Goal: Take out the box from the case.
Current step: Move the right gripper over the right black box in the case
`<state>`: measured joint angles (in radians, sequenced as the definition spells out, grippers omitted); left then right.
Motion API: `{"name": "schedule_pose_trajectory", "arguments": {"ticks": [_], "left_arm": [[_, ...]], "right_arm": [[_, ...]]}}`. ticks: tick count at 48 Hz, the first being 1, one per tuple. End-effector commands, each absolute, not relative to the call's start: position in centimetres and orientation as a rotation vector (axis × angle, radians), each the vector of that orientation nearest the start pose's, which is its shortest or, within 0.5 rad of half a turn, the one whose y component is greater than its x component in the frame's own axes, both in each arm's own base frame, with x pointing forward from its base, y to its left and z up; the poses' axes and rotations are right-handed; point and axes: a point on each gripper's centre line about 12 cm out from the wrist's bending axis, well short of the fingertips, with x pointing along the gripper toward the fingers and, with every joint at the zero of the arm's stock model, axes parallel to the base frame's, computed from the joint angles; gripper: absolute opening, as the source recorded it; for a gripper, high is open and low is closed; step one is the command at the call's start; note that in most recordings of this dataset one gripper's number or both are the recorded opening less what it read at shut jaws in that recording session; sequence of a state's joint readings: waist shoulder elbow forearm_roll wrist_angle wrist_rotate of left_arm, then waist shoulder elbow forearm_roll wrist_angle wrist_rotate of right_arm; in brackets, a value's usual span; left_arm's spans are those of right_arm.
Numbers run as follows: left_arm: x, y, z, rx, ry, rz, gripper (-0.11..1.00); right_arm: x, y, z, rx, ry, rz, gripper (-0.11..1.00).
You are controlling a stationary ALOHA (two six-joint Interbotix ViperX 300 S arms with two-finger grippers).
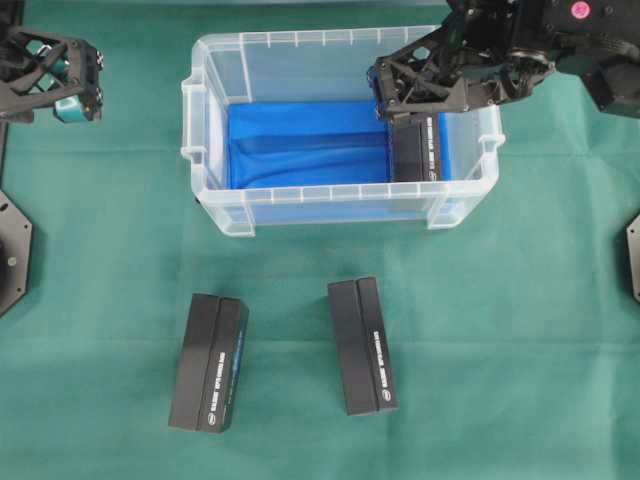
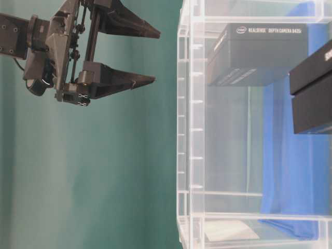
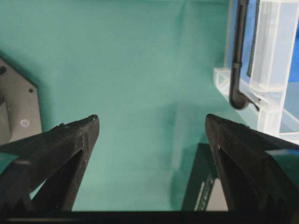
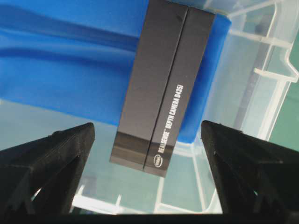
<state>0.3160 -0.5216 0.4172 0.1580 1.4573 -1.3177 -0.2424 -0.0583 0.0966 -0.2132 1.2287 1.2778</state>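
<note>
**A:** Where is the box?

**B:** One dark box (image 1: 417, 150) lies inside the case (image 1: 215, 140), on the blue cloth (image 1: 300, 140) lining the bottom, at about the 3 o'clock end of the case in the overhead view. White lettering runs along its top.

**A:** And the case itself?

**B:** A clear plastic bin with a ribbed rim, sitting at 12 o'clock on the green table cover (image 1: 500, 330).

**A:** Is a gripper on the box?

**B:** No. The right gripper (image 4: 147, 133) hangs above it, fingers spread wide with the box between them in the wrist view; how close the tips come is hard to judge. The left gripper (image 2: 148, 56) is at 9 o'clock of the case, outside it, fingers also apart and empty.

**A:** Anything else?

**B:** Two more dark boxes lie on the table at 6 o'clock of the case: a left one (image 1: 209, 363) and a right one (image 1: 363, 345), well apart.
</note>
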Motion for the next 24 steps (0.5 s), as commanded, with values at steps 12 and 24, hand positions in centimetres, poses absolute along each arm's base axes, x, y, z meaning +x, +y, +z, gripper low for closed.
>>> {"name": "schedule_pose_trajectory", "arguments": {"ticks": [12,24], "left_arm": [[20.95,8.9,34.07,-1.177,0.878,1.214,0.96],[21.0,8.88,34.0,-1.175,0.883,1.216,0.96]], "right_arm": [[36.02,-11.28,31.77,1.042,0.849,-1.081,0.94],[35.99,-11.29,31.67,1.04,0.851,-1.083,0.94]]}}
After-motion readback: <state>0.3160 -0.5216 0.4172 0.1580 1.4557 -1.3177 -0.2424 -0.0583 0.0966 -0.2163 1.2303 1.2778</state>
